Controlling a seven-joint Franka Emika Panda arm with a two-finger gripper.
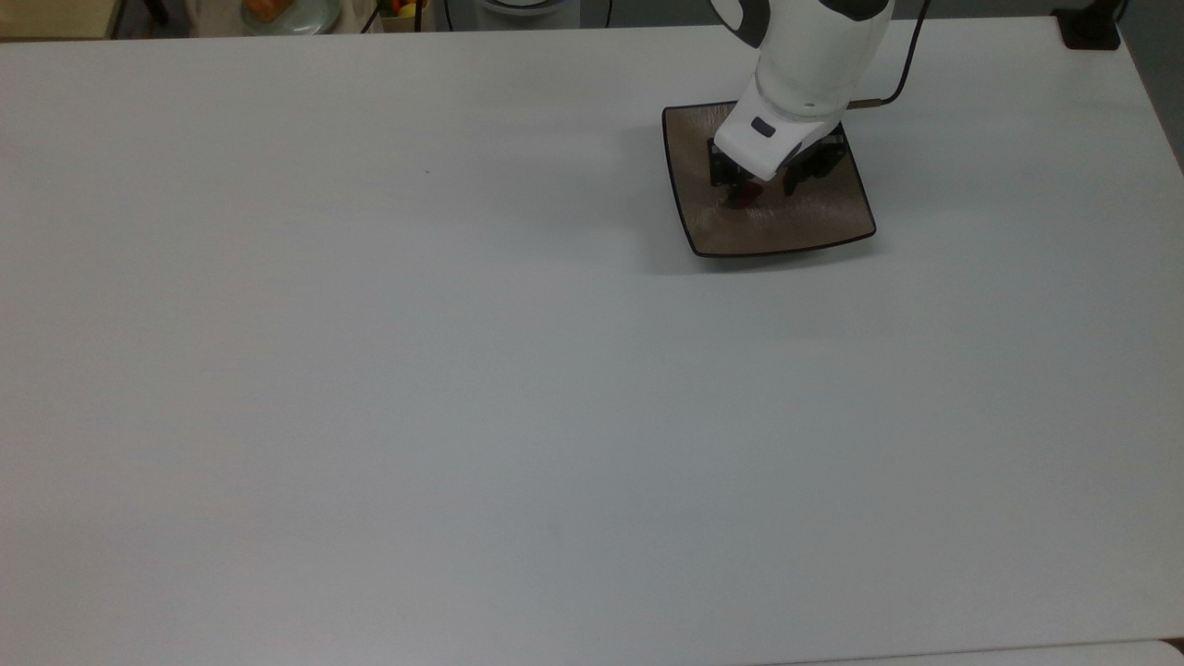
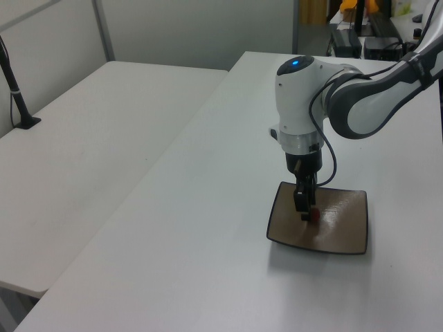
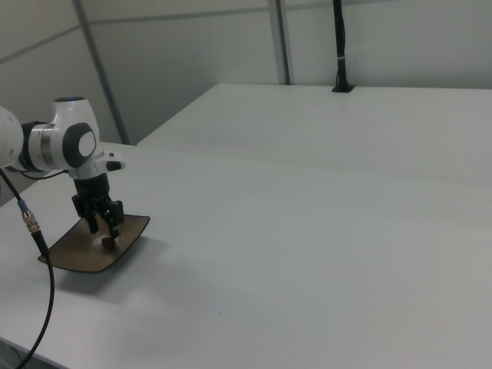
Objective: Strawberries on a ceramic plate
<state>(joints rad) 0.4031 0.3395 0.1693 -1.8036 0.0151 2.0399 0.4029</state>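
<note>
Top view: the white surface point(image 1: 462, 370) fills the frame, and the ceramic plate point(image 1: 814, 217), square and brown with a thin dark rim, lies in the upper right. The white arm reaches down from the top edge, and its pincer point(image 1: 760, 188) stands over the plate's middle with the fingers spread apart. The strawberry point(image 1: 749, 190), small and dark red, rests on the plate between the fingers, partly hidden by the wrist. Left view: the plate point(image 2: 342, 232) sits at lower right of the frame; the pincer point(image 2: 304, 213) points straight down, its tips just above the plate, with the strawberry point(image 2: 315, 214) a red speck beside them. Right view: at lower left of the frame, the pincer point(image 3: 104, 224) hangs open above the plate point(image 3: 73, 257), and the strawberry point(image 3: 107, 243) lies on the plate right at the tip of one finger, apart from the other.
</note>
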